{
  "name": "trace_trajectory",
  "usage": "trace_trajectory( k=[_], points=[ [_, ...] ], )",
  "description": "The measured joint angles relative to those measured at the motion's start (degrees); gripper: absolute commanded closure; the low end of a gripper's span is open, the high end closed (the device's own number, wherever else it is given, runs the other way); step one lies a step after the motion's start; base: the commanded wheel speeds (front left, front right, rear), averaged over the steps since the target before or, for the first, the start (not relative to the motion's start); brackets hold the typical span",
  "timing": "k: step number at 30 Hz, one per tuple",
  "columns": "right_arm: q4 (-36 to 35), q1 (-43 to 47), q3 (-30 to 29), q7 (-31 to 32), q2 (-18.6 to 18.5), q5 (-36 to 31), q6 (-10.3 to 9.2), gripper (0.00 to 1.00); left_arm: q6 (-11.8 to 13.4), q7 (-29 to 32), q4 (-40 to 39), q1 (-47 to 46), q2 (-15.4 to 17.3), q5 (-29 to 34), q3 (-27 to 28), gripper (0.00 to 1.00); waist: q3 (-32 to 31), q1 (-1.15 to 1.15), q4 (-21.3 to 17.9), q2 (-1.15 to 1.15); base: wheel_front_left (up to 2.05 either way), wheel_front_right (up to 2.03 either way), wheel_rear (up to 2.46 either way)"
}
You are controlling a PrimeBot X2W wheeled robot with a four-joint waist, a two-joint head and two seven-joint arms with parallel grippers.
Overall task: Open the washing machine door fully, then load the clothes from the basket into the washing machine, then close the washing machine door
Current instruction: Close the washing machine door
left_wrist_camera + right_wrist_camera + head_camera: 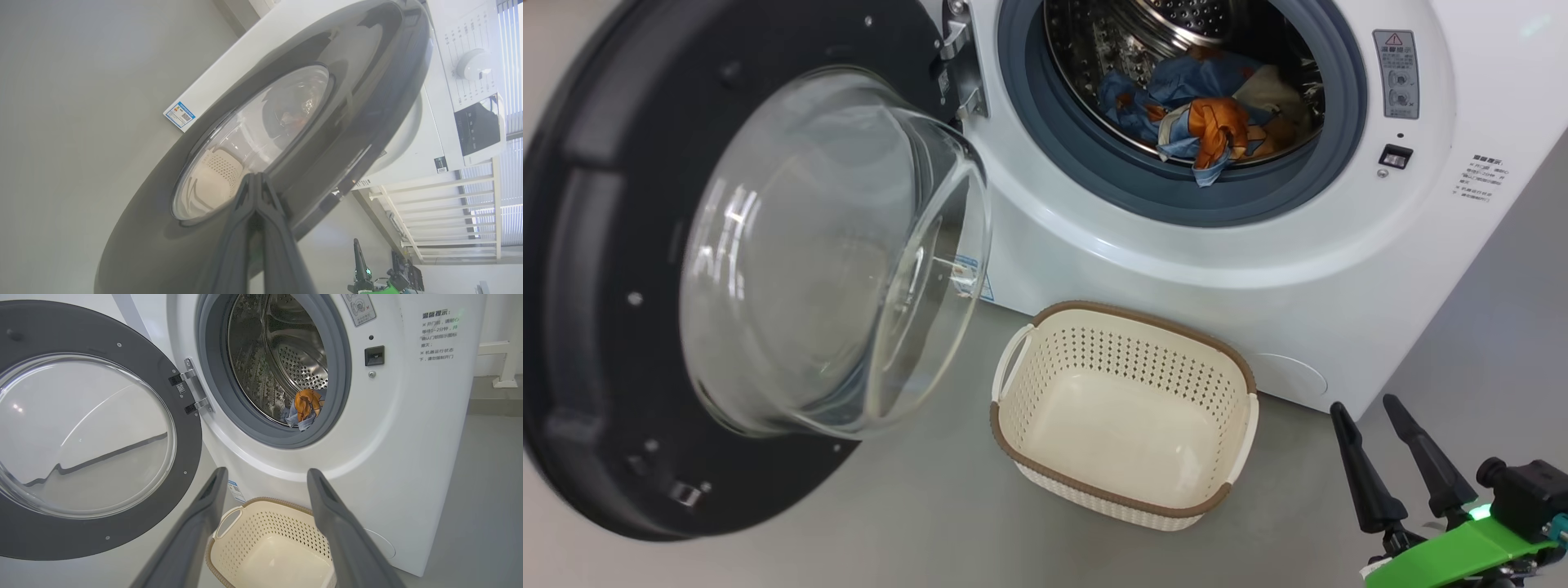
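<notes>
Evidently the loading is done: the blue, orange and cream clothes (1209,122) lie bunched in the steel drum of the big white front-loading washing machine (1176,269). The small cream perforated plastic basket (1127,314) with its brown rim stands bare on the grey floor (915,506), just beside the machine's front lower edge.

What is left, I judge, is the large round glossy black washing machine door (792,261) with its clear domed glass window, standing wide open on the hinge at the opening's left side. It should handle as a stiff, fairly heavy leaf that swings freely. The glossy outer face is slippery and offers nothing to pinch, and the glass is best spared, so a flat push on the black ring, far from the hinge, looks the safest hold.

The left gripper (256,183), fingers pressed together and holding nothing, points at that outer face by the window's rim; whether it touches I cannot tell. The right gripper (1365,408) hangs low to the right of the basket, jaws spread wide and empty, well apart from the door.
</notes>
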Motion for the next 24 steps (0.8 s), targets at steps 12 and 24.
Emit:
trace_trajectory(
  k=[12,24],
  points=[
    [-0.1,0.8,-0.2,0.0,0.3,0.0,0.00,0.00,0.0,6.3,-15.0,3.8,-3.4,-1.7,-2.8,1.00,-0.6,0.00,-1.3,0.00,0.00,0.00,0.00],
    [-0.3,1.7,-0.5,0.0,1.0,0.0,0.00,0.00,0.0,7.5,-22.0,4.5,-7.5,-1.2,-5.7,1.00,-1.0,0.00,-6.1,0.00,0.00,0.00,0.00]
  ],
)
